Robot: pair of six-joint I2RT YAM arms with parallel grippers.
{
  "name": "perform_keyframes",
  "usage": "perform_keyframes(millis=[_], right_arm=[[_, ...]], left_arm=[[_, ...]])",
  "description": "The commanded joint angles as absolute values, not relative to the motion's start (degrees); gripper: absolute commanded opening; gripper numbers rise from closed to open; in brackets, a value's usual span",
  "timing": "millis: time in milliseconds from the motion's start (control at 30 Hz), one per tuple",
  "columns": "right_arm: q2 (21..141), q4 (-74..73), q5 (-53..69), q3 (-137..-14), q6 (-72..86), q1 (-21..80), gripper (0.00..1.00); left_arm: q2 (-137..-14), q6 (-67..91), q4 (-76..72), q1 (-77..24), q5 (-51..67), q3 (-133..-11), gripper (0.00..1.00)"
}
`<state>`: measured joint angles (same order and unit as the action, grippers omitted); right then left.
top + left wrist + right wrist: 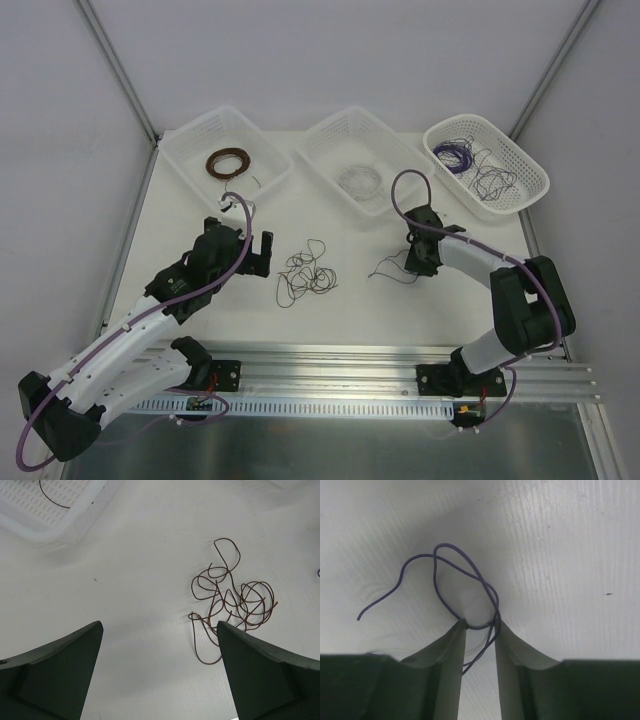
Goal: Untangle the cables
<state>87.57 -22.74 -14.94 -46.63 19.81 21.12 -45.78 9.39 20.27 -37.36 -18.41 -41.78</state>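
Observation:
A loose dark brown cable [306, 270] lies in a scribble on the white table between the arms; it also shows in the left wrist view [230, 605]. My left gripper [248, 250] is open and empty just left of it, fingers wide apart [160, 630]. A thin purple cable [392, 268] lies apart from the brown one, to its right. My right gripper [413, 262] is low at the table, its fingers a narrow gap apart [480, 625], with a loop of the purple cable [465, 580] running between the fingertips.
Three white baskets stand at the back: the left one [190, 135] holds a brown ring coil [228, 161], the middle one [330, 125] a whitish coil [358, 180], the right one [530, 170] loose purple and dark wires [470, 160]. An aluminium rail [400, 360] runs along the near edge.

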Motion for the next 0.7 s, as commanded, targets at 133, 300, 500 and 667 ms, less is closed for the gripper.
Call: perform_keyframes(millis=[133,300,500,667], right_arm=[[91.9,-23.6,-15.5,-50.0,19.4,20.4,0.1],[91.1,-23.4,-14.9,-49.6,18.7,20.4,0.01],[84.1,-28.4,-17.7,-52.1,15.1,20.3,0.01],[76.5,-35.5,-20.5,-61.1,10.7,18.9,0.01]], left_arm=[[-45.3,8.0,18.4,-36.5,-20.1,-41.1,0.99],[-45.3,8.1,18.5,-36.5,-19.9,-41.0,0.99],[-45.3,8.1,18.4,-36.3,-20.2,-41.0,0.99],[-45.4,8.2,18.4,-35.9,-20.0,-41.0,0.99]])
